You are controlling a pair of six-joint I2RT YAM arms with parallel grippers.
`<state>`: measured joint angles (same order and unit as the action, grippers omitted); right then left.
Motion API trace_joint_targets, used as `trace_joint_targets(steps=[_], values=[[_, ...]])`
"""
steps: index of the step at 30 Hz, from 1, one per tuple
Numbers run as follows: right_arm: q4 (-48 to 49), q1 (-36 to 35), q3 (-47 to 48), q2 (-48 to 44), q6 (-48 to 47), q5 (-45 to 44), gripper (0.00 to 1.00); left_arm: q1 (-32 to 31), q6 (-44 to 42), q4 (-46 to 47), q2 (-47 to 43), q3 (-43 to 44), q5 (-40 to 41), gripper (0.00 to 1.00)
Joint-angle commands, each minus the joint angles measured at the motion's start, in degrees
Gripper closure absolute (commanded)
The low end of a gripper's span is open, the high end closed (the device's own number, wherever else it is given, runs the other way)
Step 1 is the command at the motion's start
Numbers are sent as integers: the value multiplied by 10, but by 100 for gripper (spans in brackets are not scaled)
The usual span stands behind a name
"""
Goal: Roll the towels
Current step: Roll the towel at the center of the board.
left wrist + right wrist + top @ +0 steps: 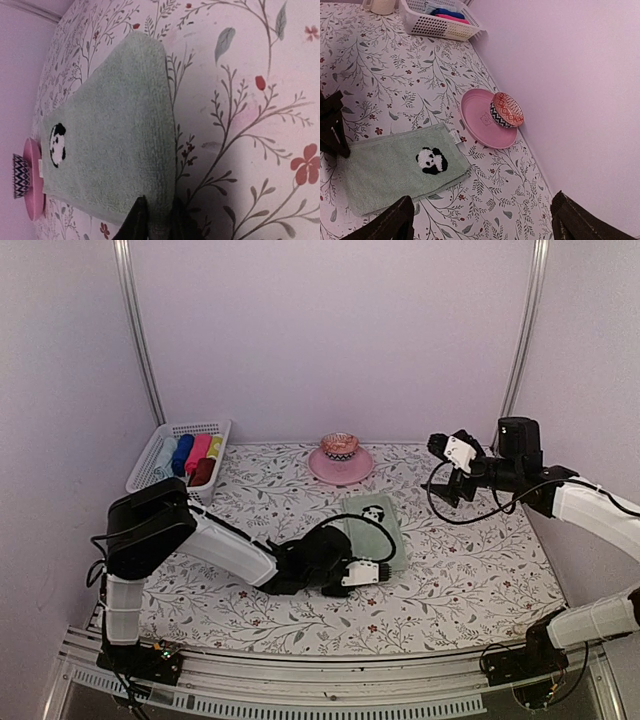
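Fig. | green towel (378,525) flat mid-surface (470,570) | left tool (159,205) narrow, pinching its near edge | right tool (482,197) wide, aloft | risk: shallow pinch slips (roll likely loosens, skews)

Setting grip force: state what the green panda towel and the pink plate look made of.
Pale green panda towel: soft terry cloth, matte, judging by its fuzzy pile. Round pink plate: smooth plastic or glazed ceramic, faint sheen; cannot tell which.
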<state>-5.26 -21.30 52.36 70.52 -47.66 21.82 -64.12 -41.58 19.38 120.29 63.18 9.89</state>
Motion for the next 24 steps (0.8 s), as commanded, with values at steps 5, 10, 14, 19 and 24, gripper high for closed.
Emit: trace_joint_targets(steps=[5, 10, 14, 19, 24], values=[[-30, 2, -122, -46, -231, 127, 12, -4, 32, -48, -12, -8, -58, 100], [-76, -18, -151, -23, -312, 138, 17, 6, 58, -43, -33, -18, -104, 100], [-47, -64, -176, 17, -315, 102, 20, 8, 64, -43, -38, -20, -113, 100], [-33, -122, -162, 96, -305, 41, 27, 10, 72, -41, -40, -26, -113, 100], [-24, -144, -149, 155, -274, 5, 37, 13, 77, -37, -40, -32, -114, 100]])
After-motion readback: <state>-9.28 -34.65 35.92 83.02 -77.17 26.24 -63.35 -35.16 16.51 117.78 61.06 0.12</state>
